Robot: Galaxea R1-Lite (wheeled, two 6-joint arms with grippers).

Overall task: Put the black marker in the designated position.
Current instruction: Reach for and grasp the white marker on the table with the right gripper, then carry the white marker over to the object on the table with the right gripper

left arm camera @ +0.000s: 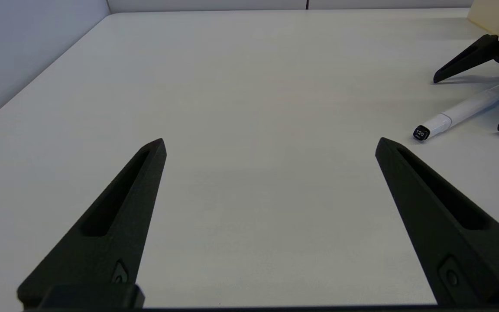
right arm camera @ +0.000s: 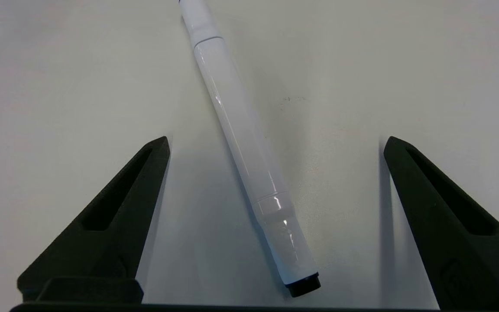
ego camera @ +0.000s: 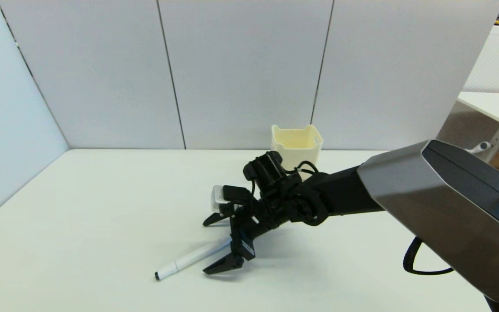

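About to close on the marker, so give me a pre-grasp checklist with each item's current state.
1. Right gripper open: ok, fingers spread wide.
2. Black marker between those fingers: ok; the right wrist view shows its barrel crossing the gap at a slant.
3. Marker lying flat on the table: ok.
4. Fingers low enough to pinch the barrel: cannot tell; the tips look close to the table.
5. Cream bin upright at the back wall, open top: ok.
6. Left gripper out of the way: ok, open over bare table, apart from the marker.
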